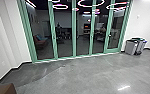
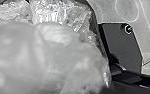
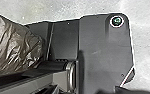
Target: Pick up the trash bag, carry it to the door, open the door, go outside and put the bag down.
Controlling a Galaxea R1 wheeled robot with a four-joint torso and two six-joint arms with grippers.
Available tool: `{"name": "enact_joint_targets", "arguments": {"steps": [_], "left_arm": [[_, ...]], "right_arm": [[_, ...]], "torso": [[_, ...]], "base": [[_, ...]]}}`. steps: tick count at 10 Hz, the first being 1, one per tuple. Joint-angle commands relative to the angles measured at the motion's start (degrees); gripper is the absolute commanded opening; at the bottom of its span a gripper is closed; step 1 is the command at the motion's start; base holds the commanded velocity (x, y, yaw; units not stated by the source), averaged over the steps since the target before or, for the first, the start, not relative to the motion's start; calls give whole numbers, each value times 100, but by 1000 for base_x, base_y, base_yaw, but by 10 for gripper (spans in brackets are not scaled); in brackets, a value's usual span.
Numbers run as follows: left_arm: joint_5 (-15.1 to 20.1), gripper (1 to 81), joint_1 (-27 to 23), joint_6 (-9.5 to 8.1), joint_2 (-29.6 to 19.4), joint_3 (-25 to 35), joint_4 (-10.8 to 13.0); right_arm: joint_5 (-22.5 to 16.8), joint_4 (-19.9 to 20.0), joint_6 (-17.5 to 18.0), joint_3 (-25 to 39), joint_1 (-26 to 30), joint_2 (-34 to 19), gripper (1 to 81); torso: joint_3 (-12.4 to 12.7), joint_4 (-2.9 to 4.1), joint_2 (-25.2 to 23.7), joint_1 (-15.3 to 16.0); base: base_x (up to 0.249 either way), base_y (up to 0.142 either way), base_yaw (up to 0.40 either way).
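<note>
In the left wrist view the trash bag (image 2: 66,57) shows large and close, pale and translucent, with crinkled clear plastic behind it. The right wrist view has a creased brown-grey part of a bag (image 3: 13,47) beside the robot's dark base plate. Whether the gripper fingers are on the bag I cannot tell. Ahead in the head view stands a row of green-framed glass doors (image 1: 74,32), which look shut, with small handles on some frames. A dim room shows through or in the glass.
Grey and dark bins (image 1: 131,47) stand by the white wall to the right of the glass. A brown object's corner (image 1: 3,89) is at the near left. Concrete floor (image 1: 73,75) stretches between the robot and the doors.
</note>
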Motion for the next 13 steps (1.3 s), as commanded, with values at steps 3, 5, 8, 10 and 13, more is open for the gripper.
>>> {"name": "enact_joint_targets", "arguments": {"steps": [3,5,8,10,13], "left_arm": [[266,10,-338,27,-14,21,51],[266,10,-338,18,-14,21,51],[266,10,-338,18,-14,21,51],[275,10,-338,18,-14,21,51],[275,10,-338,18,-23,21,51]], "right_arm": [[-310,23,-44,21,287,5,811],[-293,23,-44,21,278,5,811],[-293,23,-44,21,278,5,811],[-293,23,-44,29,278,23,811],[-293,23,-44,21,278,31,811]], "torso": [[0,0,0,5],[0,0,0,5],[0,0,0,5],[0,0,0,5],[0,0,0,5]], "base": [[0,0,-278],[0,0,-241],[0,0,-207],[0,0,-174],[0,0,-133]]}}
